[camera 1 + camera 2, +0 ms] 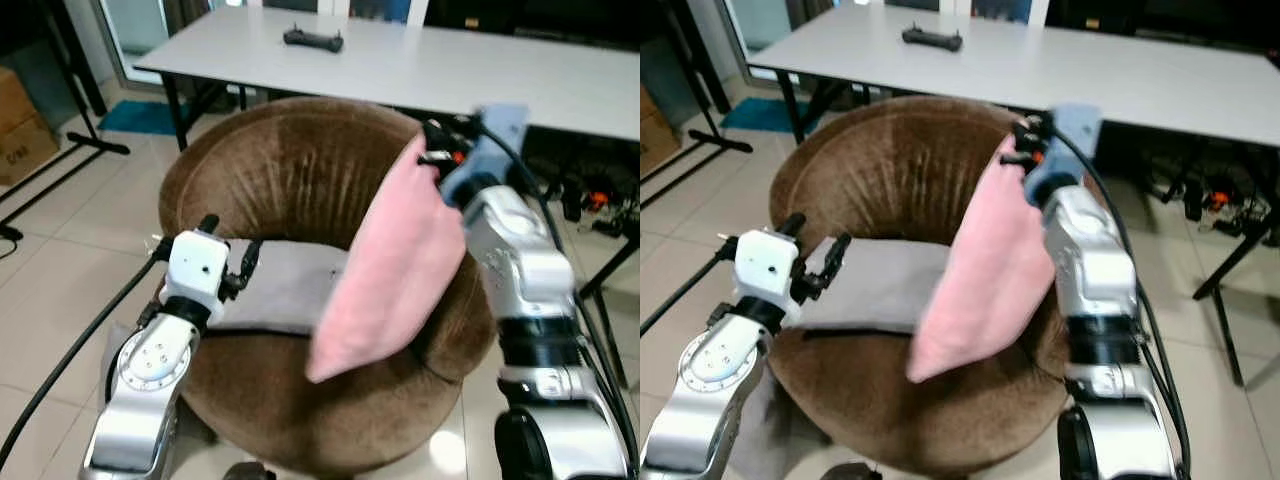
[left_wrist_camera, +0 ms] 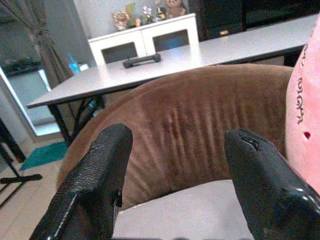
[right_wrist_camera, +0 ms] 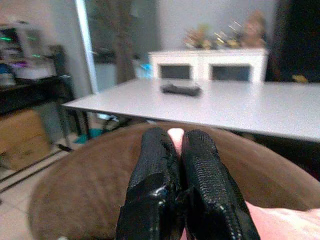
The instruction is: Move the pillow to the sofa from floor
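Pink pillow [image 1: 388,270] hangs at frame centre over the brown sofa [image 1: 280,170], pinched at its top corner by the right gripper [image 3: 172,150]; left gripper [image 2: 175,170] spread, empty, lower left.

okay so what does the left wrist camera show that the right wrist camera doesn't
Left wrist view: the left gripper with its fingers spread wide and nothing between them, the grey seat cushion below, and the pink pillow at the edge of the picture.

Right wrist view: the right gripper pinched shut on a corner of that pillow, plus a cardboard box by the floor.

Both share the brown sofa's curved back, the white table with a black object on it, and the white cabinet behind.
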Tool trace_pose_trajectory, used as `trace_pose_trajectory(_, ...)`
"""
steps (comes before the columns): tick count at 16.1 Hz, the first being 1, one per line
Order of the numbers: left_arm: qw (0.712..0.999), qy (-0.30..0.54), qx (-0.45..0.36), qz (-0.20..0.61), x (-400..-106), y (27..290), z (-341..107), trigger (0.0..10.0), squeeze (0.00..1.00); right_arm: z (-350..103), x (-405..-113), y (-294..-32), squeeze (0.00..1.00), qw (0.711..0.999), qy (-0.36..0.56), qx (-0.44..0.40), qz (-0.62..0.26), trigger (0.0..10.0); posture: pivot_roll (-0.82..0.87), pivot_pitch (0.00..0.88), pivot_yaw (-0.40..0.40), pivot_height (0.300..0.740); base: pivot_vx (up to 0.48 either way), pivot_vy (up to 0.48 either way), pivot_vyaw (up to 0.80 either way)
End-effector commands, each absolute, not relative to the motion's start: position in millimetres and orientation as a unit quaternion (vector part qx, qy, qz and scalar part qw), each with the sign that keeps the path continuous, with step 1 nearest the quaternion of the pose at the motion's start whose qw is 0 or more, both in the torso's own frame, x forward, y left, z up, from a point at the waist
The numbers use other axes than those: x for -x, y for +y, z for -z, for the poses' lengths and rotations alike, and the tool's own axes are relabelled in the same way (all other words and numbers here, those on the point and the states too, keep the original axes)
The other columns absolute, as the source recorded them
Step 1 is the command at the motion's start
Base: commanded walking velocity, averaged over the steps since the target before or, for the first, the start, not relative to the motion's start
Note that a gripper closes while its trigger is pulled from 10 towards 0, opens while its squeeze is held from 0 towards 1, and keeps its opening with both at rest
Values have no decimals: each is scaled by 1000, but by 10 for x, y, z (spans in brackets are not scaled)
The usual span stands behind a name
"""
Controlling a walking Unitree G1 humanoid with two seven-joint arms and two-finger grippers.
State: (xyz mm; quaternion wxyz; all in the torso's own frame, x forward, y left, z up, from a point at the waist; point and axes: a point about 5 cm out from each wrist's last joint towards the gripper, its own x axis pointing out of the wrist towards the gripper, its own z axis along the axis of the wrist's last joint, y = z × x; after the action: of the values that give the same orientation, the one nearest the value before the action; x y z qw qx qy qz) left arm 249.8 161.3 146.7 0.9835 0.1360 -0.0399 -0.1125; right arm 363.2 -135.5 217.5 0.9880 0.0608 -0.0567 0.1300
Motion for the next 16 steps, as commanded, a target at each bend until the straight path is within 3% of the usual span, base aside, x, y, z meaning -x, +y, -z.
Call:
trace_pose_trajectory(1, 982, -37, -145, 114, -2457, 1637, -1490, 10000, 0, -2325, -3723, -1269, 0, 982, -92, -39, -159, 10000, 198, 0, -54, 740, 0, 0, 0)
trace_pose_trajectory(5, 982, -21, -155, 102, -2325, 1721, -1466, 10000, 0, -2418, -3922, -1062, 0, 968, -112, 3, -226, 10000, 223, 0, -73, 740, 0, 0, 0)
trace_pose_trajectory(10, 983, -11, -156, 100, -2219, 1721, -1462, 10000, 0, -2564, -4048, -979, 0, 954, -136, 34, -264, 10000, 241, 0, -88, 740, 0, 0, 0)
trace_pose_trajectory(13, 983, 1, -160, 94, -2131, 1754, -1466, 10000, 0, -2485, -4186, -1266, 0, 985, -100, 66, -124, 10000, 268, 0, -93, 740, 0, 0, 0)
trace_pose_trajectory(16, 982, 4, -164, 93, -2112, 1767, -1483, 10000, 0, -2362, -4188, -1408, 0, 990, -85, 91, -72, 10000, 286, 0, -91, 740, 0, 0, 0)
